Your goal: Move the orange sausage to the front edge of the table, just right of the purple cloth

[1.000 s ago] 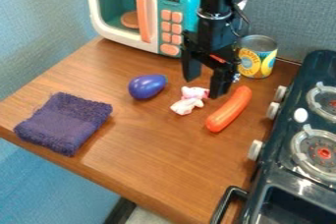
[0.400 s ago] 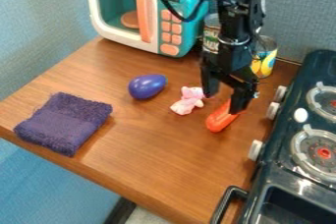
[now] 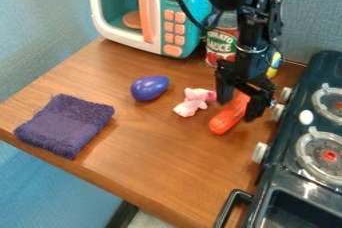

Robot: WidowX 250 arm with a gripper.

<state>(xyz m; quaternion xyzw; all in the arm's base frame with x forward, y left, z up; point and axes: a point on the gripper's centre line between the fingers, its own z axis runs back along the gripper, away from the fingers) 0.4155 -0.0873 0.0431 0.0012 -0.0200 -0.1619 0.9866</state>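
The open end effector (image 3: 236, 111) should descend straight over the orange sausage (image 3: 226, 122), which lies on the surface (image 3: 153, 147) near the pink toy (image 3: 191, 104), then close gently with 1 finger at each side.

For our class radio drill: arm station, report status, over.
Gripper open, low over orange sausage. Sausage on wooden table, partly hidden by gripper. Small pink toy close beside; might crowd one finger.
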